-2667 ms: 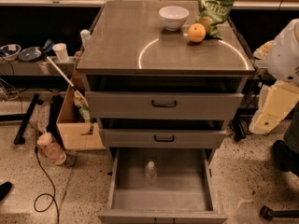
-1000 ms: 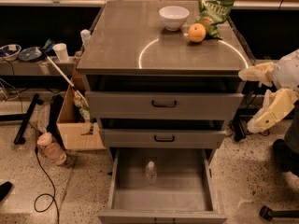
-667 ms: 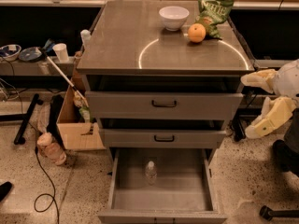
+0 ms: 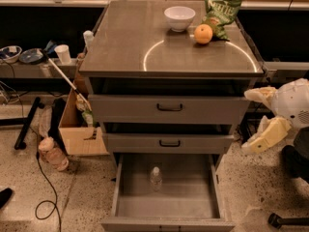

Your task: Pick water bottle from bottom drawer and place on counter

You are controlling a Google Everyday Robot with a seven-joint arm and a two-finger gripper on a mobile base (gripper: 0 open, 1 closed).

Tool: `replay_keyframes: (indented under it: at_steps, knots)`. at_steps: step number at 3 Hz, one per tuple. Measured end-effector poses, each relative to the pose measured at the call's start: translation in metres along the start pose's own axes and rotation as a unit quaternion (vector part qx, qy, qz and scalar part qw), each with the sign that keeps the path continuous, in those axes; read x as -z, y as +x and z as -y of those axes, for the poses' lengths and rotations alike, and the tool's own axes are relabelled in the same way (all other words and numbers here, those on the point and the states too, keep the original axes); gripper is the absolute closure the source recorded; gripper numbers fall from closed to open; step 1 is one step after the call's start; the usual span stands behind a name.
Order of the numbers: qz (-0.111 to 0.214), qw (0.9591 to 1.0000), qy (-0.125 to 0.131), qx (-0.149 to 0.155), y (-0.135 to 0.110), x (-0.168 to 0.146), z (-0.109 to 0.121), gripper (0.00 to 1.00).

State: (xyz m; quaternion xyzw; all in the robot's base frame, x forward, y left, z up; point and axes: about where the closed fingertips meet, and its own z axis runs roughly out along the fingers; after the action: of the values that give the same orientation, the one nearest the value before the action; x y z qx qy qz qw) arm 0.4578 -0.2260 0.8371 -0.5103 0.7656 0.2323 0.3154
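The bottle [image 4: 155, 178] is standing upright in the open bottom drawer [image 4: 193, 202], at the lower middle of the frame. Above it, the worktop [image 4: 125, 47] is carrying a bowl [image 4: 179, 18], an orange [image 4: 203, 34] and a green bag [image 4: 219, 13]. At the right edge, the pincer [image 4: 246, 121] is hanging spread and holding nothing, beside the upper drawers.

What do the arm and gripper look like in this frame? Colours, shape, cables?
The gripper, at the right edge beside the upper drawers, has two blunt cream-yellow fingers on a rounded white housing. Small dark dots show on both.
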Motion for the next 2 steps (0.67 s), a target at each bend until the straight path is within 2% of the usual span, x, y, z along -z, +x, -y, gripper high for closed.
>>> replay_keyframes:
  at_steps: [1, 2]
  knots:
    - [-0.006, 0.9998, 0.019, -0.002, 0.017, -0.022, 0.003, 0.00]
    - [-0.026, 0.9992, 0.013, -0.027, 0.055, -0.068, 0.003, 0.00]
